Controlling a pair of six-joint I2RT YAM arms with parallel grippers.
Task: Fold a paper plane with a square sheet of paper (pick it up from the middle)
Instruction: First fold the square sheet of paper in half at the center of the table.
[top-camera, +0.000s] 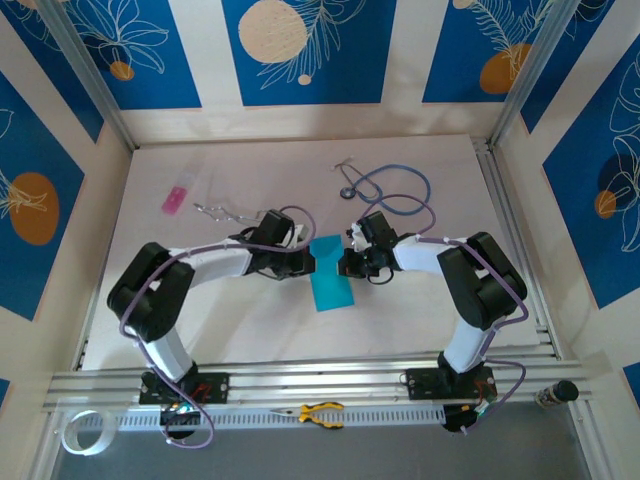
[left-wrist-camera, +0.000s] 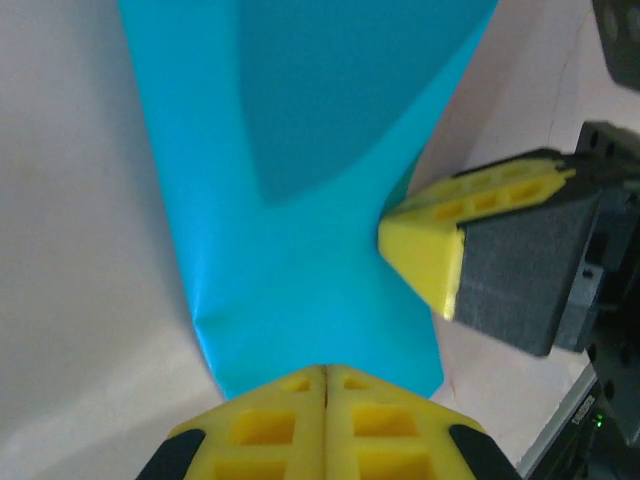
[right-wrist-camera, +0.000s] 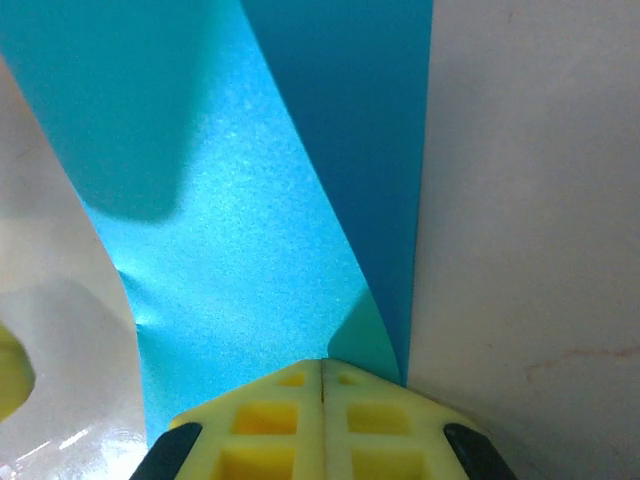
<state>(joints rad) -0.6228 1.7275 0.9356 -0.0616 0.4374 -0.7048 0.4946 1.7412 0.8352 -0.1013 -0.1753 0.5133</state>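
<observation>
Left claw (left-wrist-camera: 325, 378) is shut tight, its tip at the paper's edge. The blue paper (top-camera: 331, 282) sits mid tabletop (top-camera: 250, 325), between both claws. Right claw (right-wrist-camera: 322, 368) is shut too, touching the other edge. I cannot tell if they pinch it.

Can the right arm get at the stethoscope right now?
Probably not yet: path looks free, stethoscope lying just beyond the right gripper, but its jaws look shut on the square sheet of paper.

Blue paper (left-wrist-camera: 300, 250) partly out of frame
</observation>
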